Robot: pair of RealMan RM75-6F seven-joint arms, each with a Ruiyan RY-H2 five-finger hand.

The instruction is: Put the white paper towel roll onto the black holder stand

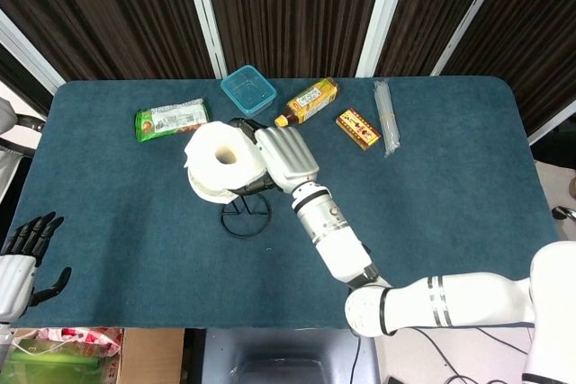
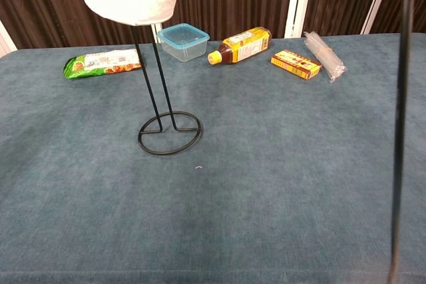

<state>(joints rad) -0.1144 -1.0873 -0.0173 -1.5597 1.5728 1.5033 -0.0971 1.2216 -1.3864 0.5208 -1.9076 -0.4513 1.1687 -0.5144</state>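
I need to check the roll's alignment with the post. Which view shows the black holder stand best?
The chest view: the black holder stand shows its ring base and upright post. In the head view, the paper towel roll hides most of it.

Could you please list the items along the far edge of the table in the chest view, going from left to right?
Green snack packet → blue container → yellow bottle → small orange box → clear plastic sleeve.

Before me a blue-carpeted table [image 1: 468, 186], dark ribbed curtains [image 1: 288, 6] behind, white vertical strips [image 1: 373, 11] between them
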